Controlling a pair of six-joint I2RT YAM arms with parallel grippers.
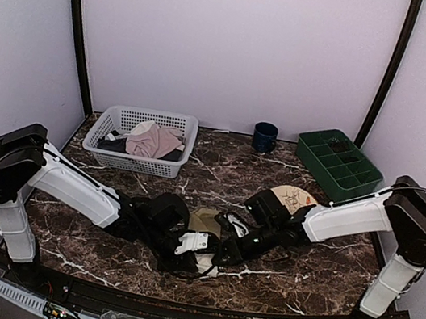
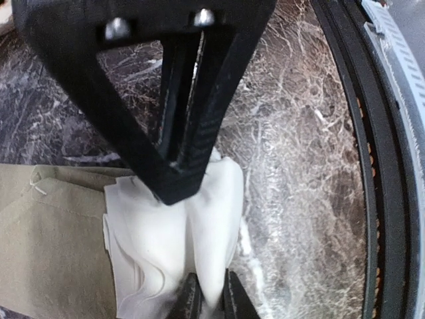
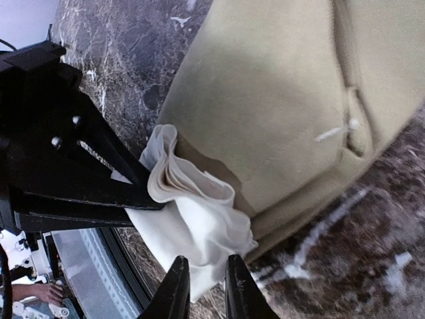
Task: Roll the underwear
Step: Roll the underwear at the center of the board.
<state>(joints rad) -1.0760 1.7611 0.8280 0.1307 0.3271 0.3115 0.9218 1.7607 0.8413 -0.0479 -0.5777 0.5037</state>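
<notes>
One dark marble table [image 1: 323, 284] carried everything, and both arms reached inward across it until their wrists met near its front edge. From the table's centre in the overhead view, a white slatted basket [image 1: 170, 170] sat at about 10 o'clock. It held a pale pink garment [image 1: 155, 140] with a dark garment [image 1: 113, 143] beside it. A green compartment tray [image 1: 312, 156] stood at roughly 2 o'clock, against the back corner. The underwear [image 1: 204, 221] lay at about 6 o'clock from the centre, between the two wrists. Its olive body was spread flat on the marble and its cream waistband [image 2: 166, 252] was bunched toward the front edge. A round cream plate [image 1: 293, 196] lay at 2 o'clock from the underwear, partly covered by the right arm. A dark blue cup [image 1: 264, 137] stood at 12 o'clock, near the back wall and just left of the tray. In its own wrist view, the left gripper [image 2: 211, 300] was clenched on the waistband, with a fold of cream cloth pinched between its tips. The right gripper [image 3: 204, 292] came in from 3 o'clock with its jaws narrow. They stood apart and were opening at the bunched waistband. The two grippers sat just beside each other on the same edge of cloth.
</notes>
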